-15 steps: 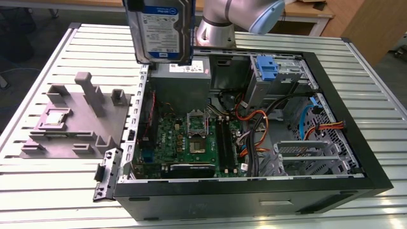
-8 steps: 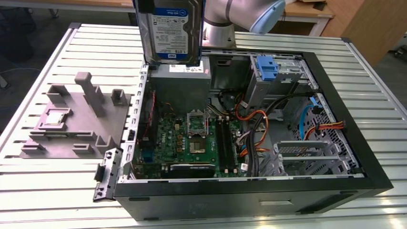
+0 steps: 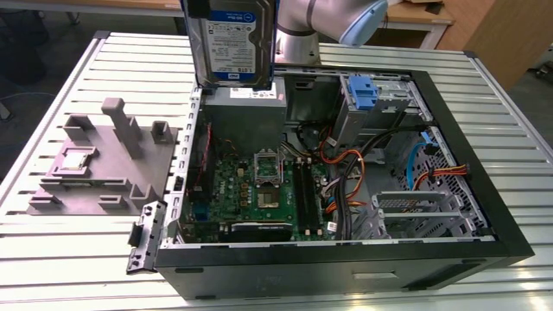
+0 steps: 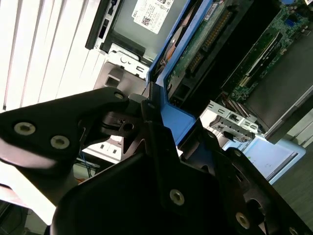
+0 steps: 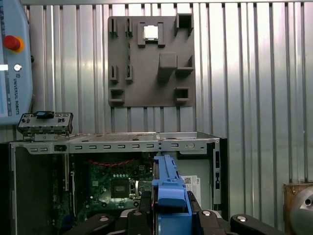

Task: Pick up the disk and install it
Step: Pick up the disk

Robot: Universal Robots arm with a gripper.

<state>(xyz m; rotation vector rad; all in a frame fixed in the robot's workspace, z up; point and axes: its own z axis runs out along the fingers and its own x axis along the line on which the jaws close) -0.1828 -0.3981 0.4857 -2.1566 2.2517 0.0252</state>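
Half the job is done: the disk hangs aloft on edge over the rear corner of the open computer case. The gripper has its fingers pinched tight on its blue-framed edge. Installation is left, and no bay holds it yet.
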